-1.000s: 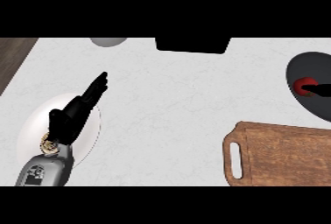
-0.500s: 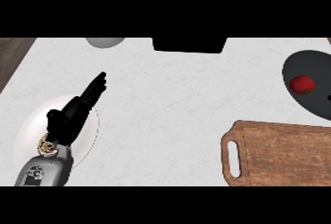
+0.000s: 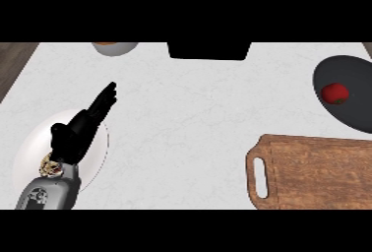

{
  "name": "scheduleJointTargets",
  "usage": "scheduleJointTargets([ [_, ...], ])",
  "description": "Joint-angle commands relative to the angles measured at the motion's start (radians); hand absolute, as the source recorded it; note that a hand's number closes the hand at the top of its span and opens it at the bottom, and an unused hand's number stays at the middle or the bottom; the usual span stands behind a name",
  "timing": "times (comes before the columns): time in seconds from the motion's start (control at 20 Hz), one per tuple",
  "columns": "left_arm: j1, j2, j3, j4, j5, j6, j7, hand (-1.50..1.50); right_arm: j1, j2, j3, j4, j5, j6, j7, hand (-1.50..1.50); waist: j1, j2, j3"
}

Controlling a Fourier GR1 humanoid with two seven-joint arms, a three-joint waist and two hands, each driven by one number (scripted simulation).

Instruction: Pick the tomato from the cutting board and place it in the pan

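A red tomato [image 3: 335, 93], roundish with no clear long axis, sits in the dark pan [image 3: 349, 106] at far right. Nearer lies the wooden cutting board [image 3: 320, 172]. Left hand [image 3: 78, 132] rests open, fingers straight, over a white plate [image 3: 29, 147].

Left hand [image 3: 78, 130] — black all over, slim fingers and thumb. Brass-coloured wrist joint behind it, then grey metal forearm [image 3: 47, 194] — dark recessed panels on top.
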Motion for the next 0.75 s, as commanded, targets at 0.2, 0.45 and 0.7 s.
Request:
scheduleJointTargets([
  [0.2, 0.018, -0.001, 0.02, -0.006, 0.021, -0.003, 0.007, 0.0, 0.14, 0.012, 0.0, -0.026, -0.021, 0.156, -0.18, -1.5, -0.014, -0.01, 0.0],
  [0.45, 0.048, -0.005, -0.006, 0.017, -0.015, 0.001, -0.029, 0.0, 0.188, 0.025, -0.002, -0.045, -0.041, 0.169, -0.213, -1.5, -0.022, -0.012, -0.001],
  [0.7, 0.013, -0.007, 0.008, 0.008, -0.007, 0.008, -0.016, 0.0, 0.231, 0.046, 0.011, -0.064, -0.044, 0.127, -0.241, -1.5, -0.026, -0.012, -0.001],
])
